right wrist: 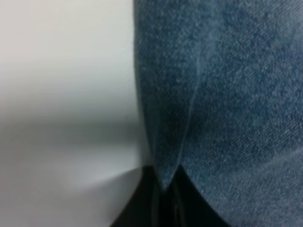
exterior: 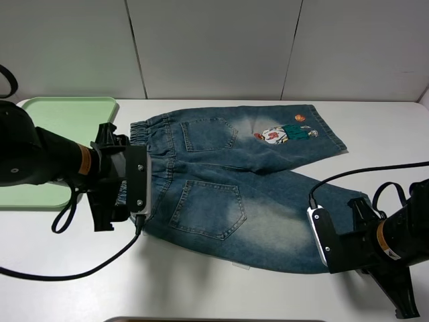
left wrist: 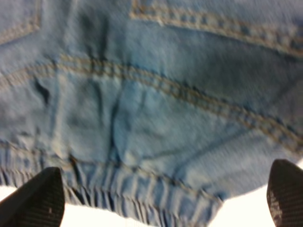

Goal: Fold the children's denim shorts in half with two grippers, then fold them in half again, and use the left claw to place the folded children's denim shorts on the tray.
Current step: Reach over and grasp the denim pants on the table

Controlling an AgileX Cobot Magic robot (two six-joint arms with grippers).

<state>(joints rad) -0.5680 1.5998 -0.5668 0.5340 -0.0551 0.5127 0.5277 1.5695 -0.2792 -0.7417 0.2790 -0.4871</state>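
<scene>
The children's denim shorts (exterior: pixel 228 194) lie spread flat on the white table, elastic waistband to the left and both legs to the right, with the cartoon patch on the far leg. My left gripper (exterior: pixel 143 191) sits at the near part of the waistband. In the left wrist view its black fingertips (left wrist: pixel 35 201) stand wide apart on either side of the gathered waistband (left wrist: pixel 142 189), open. My right gripper (exterior: pixel 319 236) is at the near leg's hem, and its jaws are shut on a pinched fold of denim (right wrist: pixel 165 161). The pale green tray (exterior: pixel 67 114) lies at the far left, partly hidden by the left arm.
A black cable (exterior: pixel 362 171) runs across the table from the right edge to the right arm. Another cable (exterior: pixel 80 272) loops from the left arm over the near table. A grey panelled wall stands behind the table.
</scene>
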